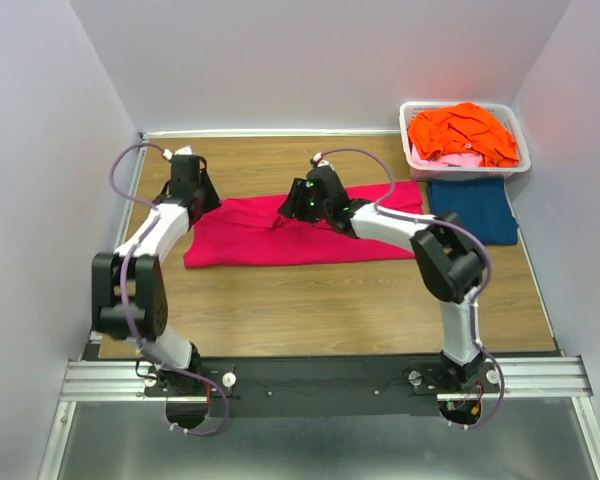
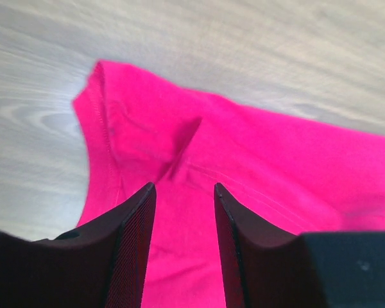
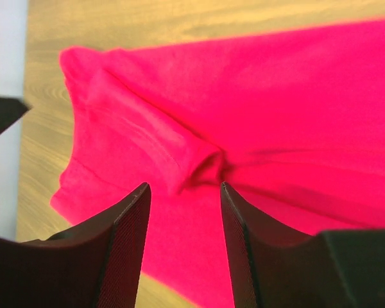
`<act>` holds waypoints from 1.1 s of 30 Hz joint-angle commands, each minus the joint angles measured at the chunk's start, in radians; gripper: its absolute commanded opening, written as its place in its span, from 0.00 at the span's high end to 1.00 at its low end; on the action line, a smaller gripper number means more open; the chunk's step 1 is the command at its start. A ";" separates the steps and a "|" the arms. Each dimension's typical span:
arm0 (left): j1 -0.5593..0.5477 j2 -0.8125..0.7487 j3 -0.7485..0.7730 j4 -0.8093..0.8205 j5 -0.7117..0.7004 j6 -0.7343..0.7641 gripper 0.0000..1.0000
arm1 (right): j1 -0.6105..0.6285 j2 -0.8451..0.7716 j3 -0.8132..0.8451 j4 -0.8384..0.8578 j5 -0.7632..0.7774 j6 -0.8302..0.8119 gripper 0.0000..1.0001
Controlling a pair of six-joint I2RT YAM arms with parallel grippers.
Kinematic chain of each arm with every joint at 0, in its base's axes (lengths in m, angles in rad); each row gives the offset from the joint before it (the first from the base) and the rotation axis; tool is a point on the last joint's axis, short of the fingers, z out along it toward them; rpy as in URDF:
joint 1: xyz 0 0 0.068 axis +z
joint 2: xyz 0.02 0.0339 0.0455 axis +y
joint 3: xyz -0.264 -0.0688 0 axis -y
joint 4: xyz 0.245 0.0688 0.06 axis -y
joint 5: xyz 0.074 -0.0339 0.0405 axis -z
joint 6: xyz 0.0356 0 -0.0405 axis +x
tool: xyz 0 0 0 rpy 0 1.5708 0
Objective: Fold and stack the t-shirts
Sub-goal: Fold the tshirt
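A magenta-pink t-shirt lies on the wooden table as a long folded strip. My left gripper hovers over its left end, jaws open, with the cloth below the fingers and nothing pinched between them. My right gripper is over the strip's upper middle, also open, above a rolled sleeve fold of the same shirt. A dark blue t-shirt lies folded at the right. An orange t-shirt and a pale pink one are heaped in the basket.
The white plastic basket stands at the back right corner, just behind the blue shirt. Pale walls close in the table on the left, back and right. Bare wood stretches between the pink shirt and the arm bases.
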 commanded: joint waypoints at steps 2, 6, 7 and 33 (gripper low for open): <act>-0.001 -0.208 -0.127 -0.009 -0.029 -0.036 0.51 | -0.092 -0.205 -0.112 -0.100 0.081 -0.155 0.45; -0.003 -0.306 -0.264 0.013 0.043 -0.086 0.55 | -0.149 -0.323 -0.256 -0.143 0.059 -0.243 0.44; -0.004 -0.329 -0.322 0.033 0.048 -0.112 0.57 | -0.156 -0.365 -0.310 -0.162 0.068 -0.271 0.44; 0.056 -0.529 -0.683 0.465 0.338 -0.358 0.62 | -0.324 -0.452 -0.543 -0.238 0.010 -0.321 0.43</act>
